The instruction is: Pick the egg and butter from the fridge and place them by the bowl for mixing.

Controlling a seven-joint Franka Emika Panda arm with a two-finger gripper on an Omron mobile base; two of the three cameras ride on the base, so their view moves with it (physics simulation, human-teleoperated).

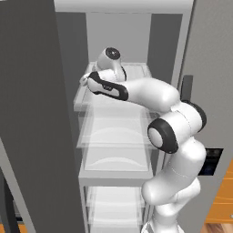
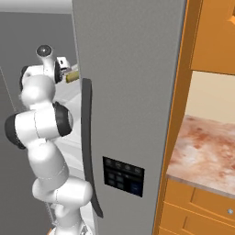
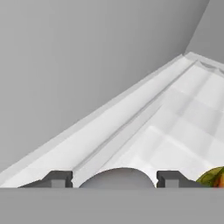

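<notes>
Egg cut off at hand view's bottom; butter half hidden behind fridge door.

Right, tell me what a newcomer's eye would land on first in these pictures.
The white arm reaching deep into the open fridge, over its upper translucent shelf, dominates the left base view. In the hand view the egg sits as a pale dome between the two dark fingertips, jaws apart on either side of it. The olive-yellow butter peeks past the door edge in the right base view.
</notes>
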